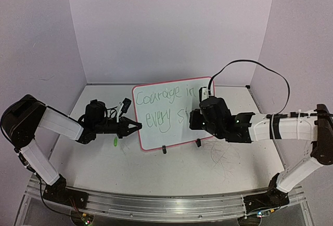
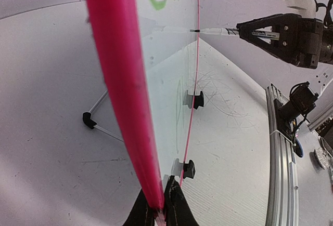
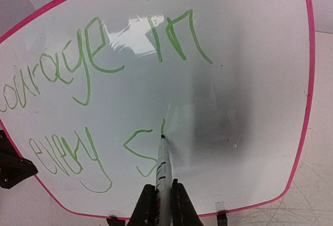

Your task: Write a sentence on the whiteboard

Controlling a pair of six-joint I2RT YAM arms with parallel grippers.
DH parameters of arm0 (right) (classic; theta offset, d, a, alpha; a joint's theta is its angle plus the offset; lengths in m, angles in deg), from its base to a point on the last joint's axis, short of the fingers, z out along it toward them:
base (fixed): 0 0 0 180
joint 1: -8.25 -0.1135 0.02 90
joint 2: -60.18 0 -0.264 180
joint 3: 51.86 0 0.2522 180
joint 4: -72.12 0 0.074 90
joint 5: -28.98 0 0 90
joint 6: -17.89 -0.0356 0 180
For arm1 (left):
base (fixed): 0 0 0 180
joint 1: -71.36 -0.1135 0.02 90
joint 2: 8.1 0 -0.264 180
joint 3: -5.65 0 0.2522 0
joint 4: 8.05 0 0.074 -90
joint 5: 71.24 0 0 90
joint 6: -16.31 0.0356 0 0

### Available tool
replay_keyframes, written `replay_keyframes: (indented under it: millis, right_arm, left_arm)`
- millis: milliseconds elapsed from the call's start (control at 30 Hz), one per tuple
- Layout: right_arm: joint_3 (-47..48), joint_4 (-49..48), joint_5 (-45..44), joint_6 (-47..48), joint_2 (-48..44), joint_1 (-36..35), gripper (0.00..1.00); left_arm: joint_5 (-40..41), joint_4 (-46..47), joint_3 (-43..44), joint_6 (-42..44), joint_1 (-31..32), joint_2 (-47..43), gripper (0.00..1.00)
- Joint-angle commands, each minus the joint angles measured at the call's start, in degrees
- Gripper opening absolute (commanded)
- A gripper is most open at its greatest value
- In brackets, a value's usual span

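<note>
- Standing upright on the table (image 1: 104,169) between the two arms, the whiteboard (image 1: 174,98) is resting on its two black clip feet (image 1: 164,149), its face turned toward the arm bases.
- The left arm is rising from its base to an elbow at the far left, and its forearm is reaching rightward, low over the table, to the board's left edge.
- The left gripper (image 1: 136,127) is pinching that pink rim, its fingers (image 2: 174,210) closed tight on either side of the edge near the lower corner.
- The right arm is bending at the far right and stretching its forearm leftward, level, with the wrist hanging in front of the board's right half.
- The right gripper (image 3: 161,195) is clamping a marker (image 3: 162,163) between closed fingers, the pen pointing at the board.
- The marker tip is touching the surface just right of the "s" on the lower line.
- The sentence (image 3: 104,54) is showing in green as "Courage in" above and "every s" below.
- A small green object (image 1: 115,142) is lying on the table just below the left gripper.
</note>
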Motion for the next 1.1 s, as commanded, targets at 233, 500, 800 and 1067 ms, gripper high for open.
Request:
replay_keyframes:
  millis: [233, 500, 800, 1067]
  right_arm:
    - [-3.44, 0.43, 1.25, -3.03, -0.35, 0.13, 0.0]
    - [-2.02, 1.8, -1.97, -1.32, -3.25, 0.21, 0.0]
    - [-1.08, 1.13, 1.97, 1.57, -4.91, 0.11, 0.0]
    - [0.28, -3.48, 4.81, 2.85, -1.59, 0.19, 0.0]
  left_arm:
    - [6.19, -0.74, 2.04, 3.93, -0.44, -1.02, 0.0]
    - [6.37, -0.8, 1.77, 3.96, -0.38, -1.37, 0.0]
    - [6.45, -1.03, 1.74, 3.95, -0.44, -1.56, 0.0]
    - [6.46, -1.27, 1.93, 3.95, -0.44, -1.5, 0.0]
